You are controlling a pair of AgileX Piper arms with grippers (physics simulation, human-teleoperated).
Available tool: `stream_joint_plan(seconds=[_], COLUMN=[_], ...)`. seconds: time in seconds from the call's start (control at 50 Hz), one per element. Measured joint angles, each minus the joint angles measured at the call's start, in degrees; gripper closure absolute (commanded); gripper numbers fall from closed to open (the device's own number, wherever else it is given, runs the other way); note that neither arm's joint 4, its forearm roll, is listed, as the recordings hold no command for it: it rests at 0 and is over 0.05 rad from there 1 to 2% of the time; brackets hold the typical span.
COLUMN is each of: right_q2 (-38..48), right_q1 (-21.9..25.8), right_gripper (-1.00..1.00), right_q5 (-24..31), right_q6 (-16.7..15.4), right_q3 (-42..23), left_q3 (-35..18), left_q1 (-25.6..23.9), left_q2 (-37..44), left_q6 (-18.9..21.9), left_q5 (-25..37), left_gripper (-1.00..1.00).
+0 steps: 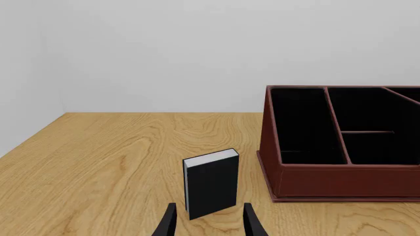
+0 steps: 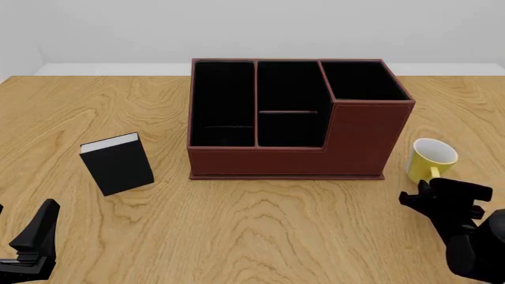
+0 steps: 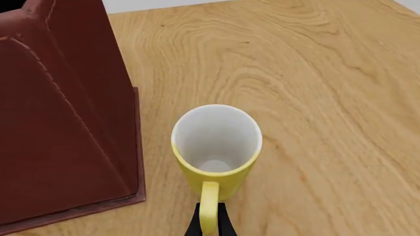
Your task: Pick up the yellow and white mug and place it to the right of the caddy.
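The caddy (image 2: 288, 115) sits mid-table (image 2: 236, 225), the yellow and white mug (image 2: 431, 160) upright just beside its tall right end. The right gripper (image 3: 208, 223) has its fingers clamped on the mug's handle. The left gripper (image 1: 208, 223), fingers apart, faces a small black book (image 1: 211, 183).

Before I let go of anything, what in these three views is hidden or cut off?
- Right gripper: right wrist view shows only dark tips either side of the mug handle, cut by the frame edge; front view's arm hides contact.
- Caddy: left wrist view crops its far end.
- Mug base: the arm covers it in front view.
- Book: cover blank, no title.
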Motion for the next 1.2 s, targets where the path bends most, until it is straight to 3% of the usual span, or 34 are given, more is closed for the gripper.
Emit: stream_joint_plan(seconds=[0.62,0.64,1.2], right_q2=[1.56,1.63,2.4], right_q1=[-0.21,-0.22,-1.28], right_gripper=[1.0,-1.0,-1.0], right_q5=[-0.08,-0.08,-0.07], right_q6=[0.37,0.4,-0.47], right_q3=[-0.59,-0.65,-0.5], left_q3=[0.0,0.0,0.0], left_q1=[0.0,0.0,0.0], left_q2=[0.0,0.0,0.0], left_q6=[0.0,0.0,0.0], left_q5=[0.0,0.0,0.0], left_gripper=[-1.0,-1.0,-1.0])
